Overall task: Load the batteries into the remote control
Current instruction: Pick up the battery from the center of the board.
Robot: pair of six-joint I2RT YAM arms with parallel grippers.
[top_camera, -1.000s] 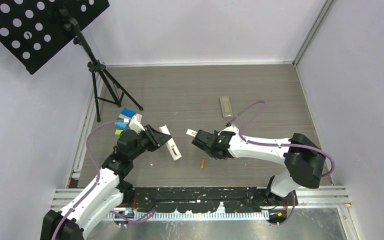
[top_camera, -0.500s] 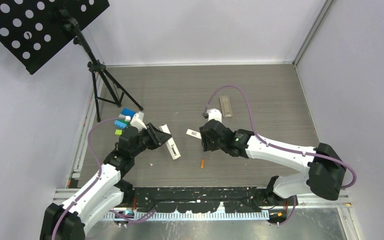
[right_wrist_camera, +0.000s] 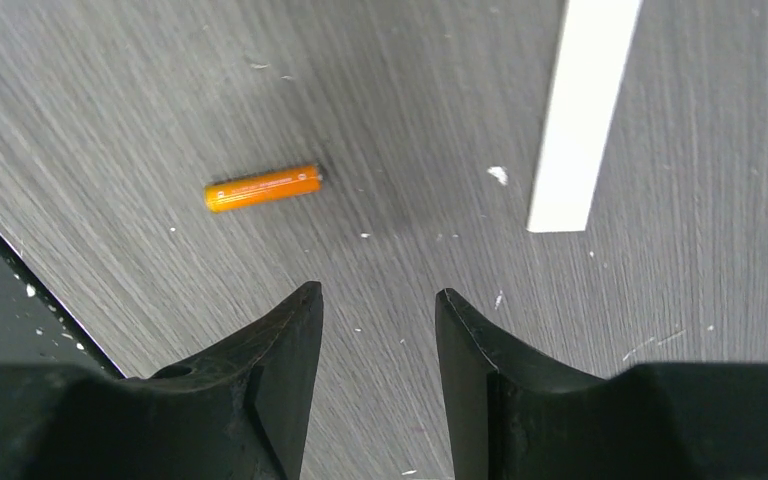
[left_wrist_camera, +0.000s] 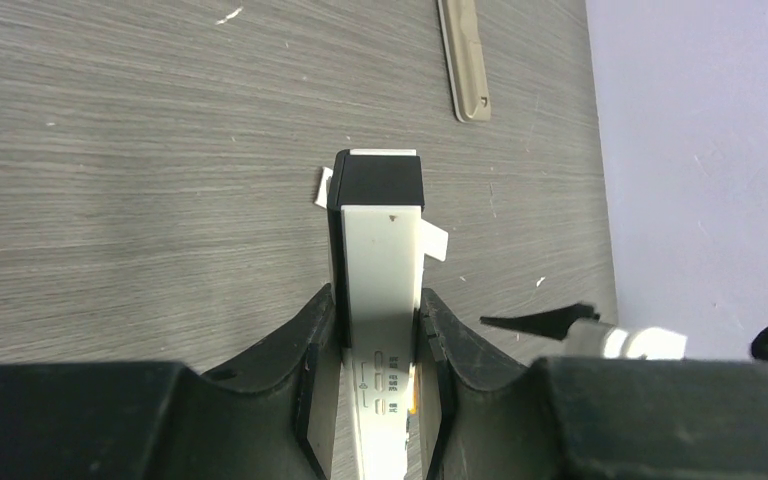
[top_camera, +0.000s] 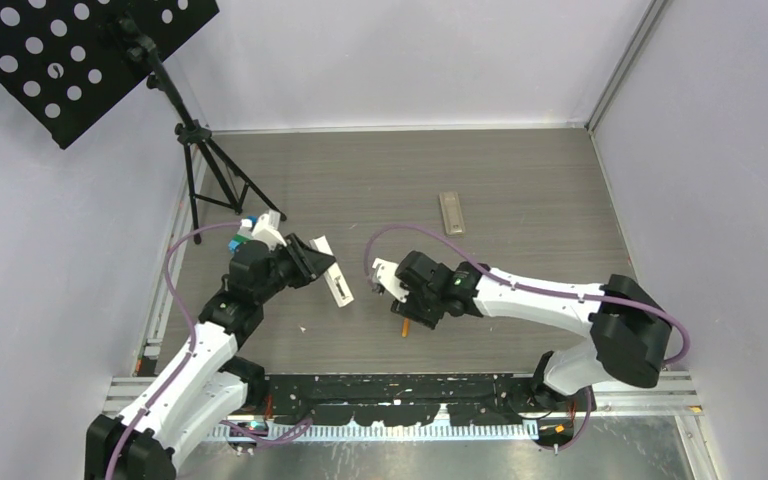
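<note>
Orange battery (right_wrist_camera: 263,188): flat on the table (right_wrist_camera: 410,80), untouched, at ten o'clock from the right gripper (right_wrist_camera: 375,295).
Right gripper: jaws apart, nothing between them, hovering just above the table.
Left gripper (left_wrist_camera: 375,310): clamped on the white remote control (left_wrist_camera: 382,250), which points to twelve o'clock.
White strip (right_wrist_camera: 580,110): at one o'clock from the right gripper.

You cannot read the tiny print on the remote control (left_wrist_camera: 380,250), whose near end runs out of view inside the left end effector (left_wrist_camera: 377,305), and the top edge cuts off the white strip (right_wrist_camera: 582,110).
</note>
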